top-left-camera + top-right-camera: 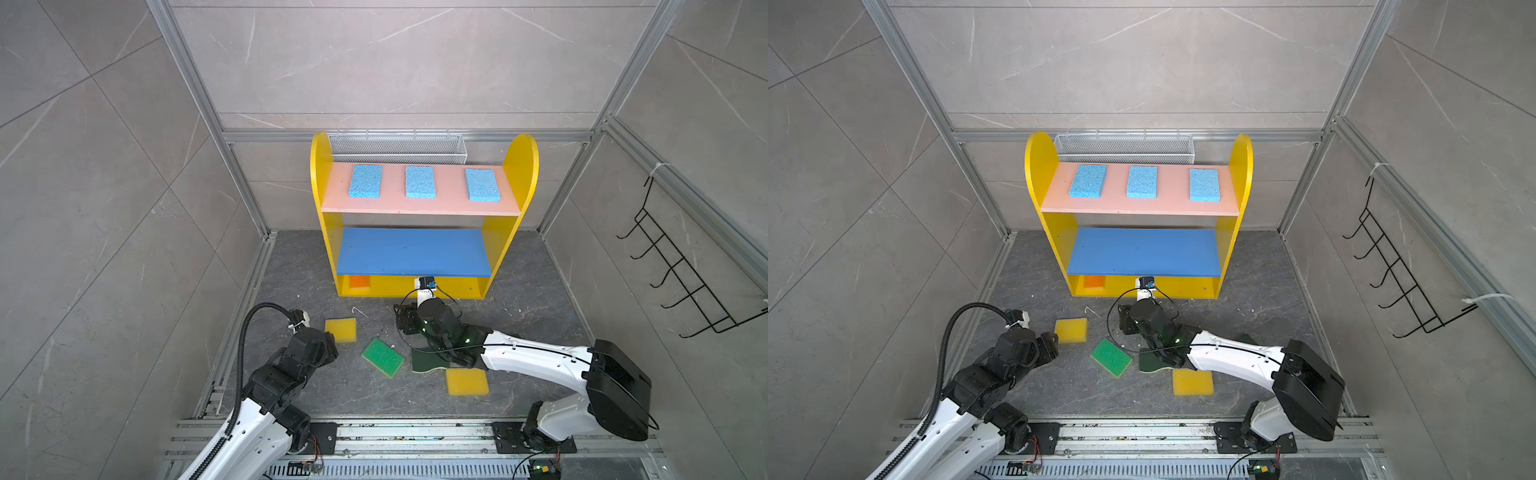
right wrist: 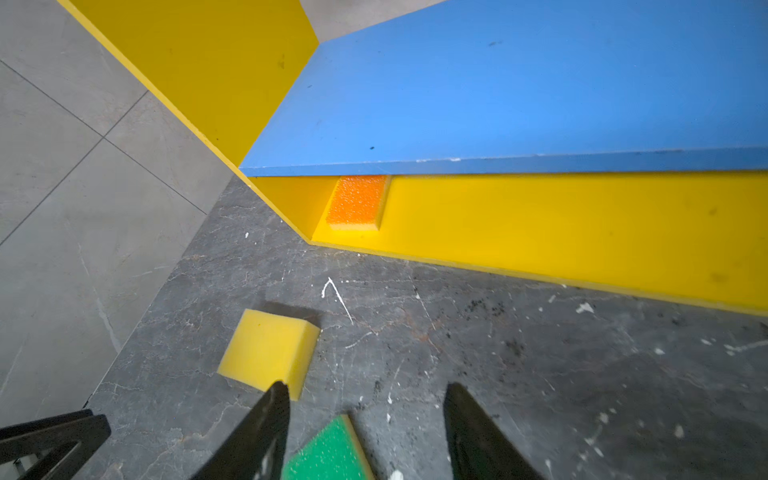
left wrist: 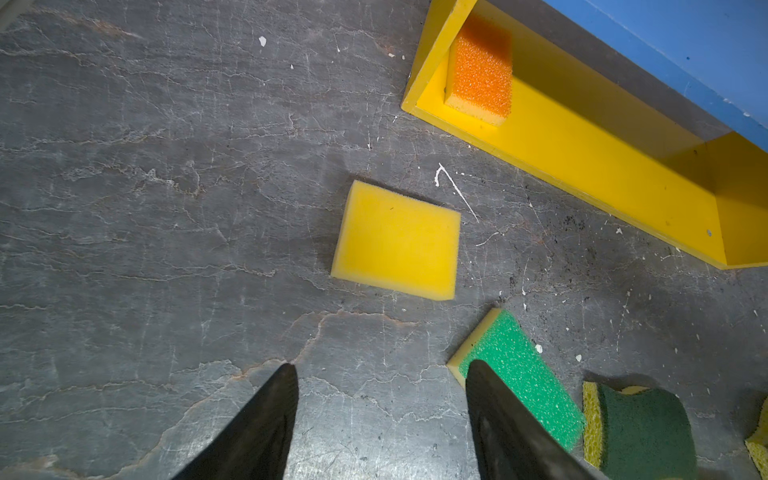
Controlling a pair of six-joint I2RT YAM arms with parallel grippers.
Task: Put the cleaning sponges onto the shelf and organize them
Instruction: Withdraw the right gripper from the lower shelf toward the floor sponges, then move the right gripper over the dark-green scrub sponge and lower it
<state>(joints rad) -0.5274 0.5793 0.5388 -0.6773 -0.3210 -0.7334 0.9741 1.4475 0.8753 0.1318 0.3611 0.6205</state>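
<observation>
While the left light blue sponge (image 1: 365, 180), the middle light blue sponge (image 1: 420, 181) and the right light blue sponge (image 1: 482, 185) are lying in a spaced row on the pink top board of the shelf (image 1: 523, 166), the orange sponge (image 1: 359, 281) is sitting on the shelf's yellow bottom tier, close to its left side panel. The other sponges in view are lying on the grey surface (image 1: 523, 316) in front of the shelf. A yellow sponge (image 1: 340, 330) is resting flat nearest the shelf, out from its left end. The bright green sponge (image 1: 382, 357) is lying askew farther from the shelf. A dark-green scourer (image 1: 428, 360) is lying just beside it, out from the shelf's middle, partly covered by the right arm in both top views. A second yellow sponge (image 1: 467, 382) is lying farthest from the shelf. The left end effector (image 3: 380, 370) is hovering over the surface out from the shelf's left end, its fingers standing apart with nothing between them. The right end effector (image 2: 365, 388) is facing the shelf's bottom tier from in front of the shelf's middle, its fingers likewise standing apart and gripping nothing.
</observation>
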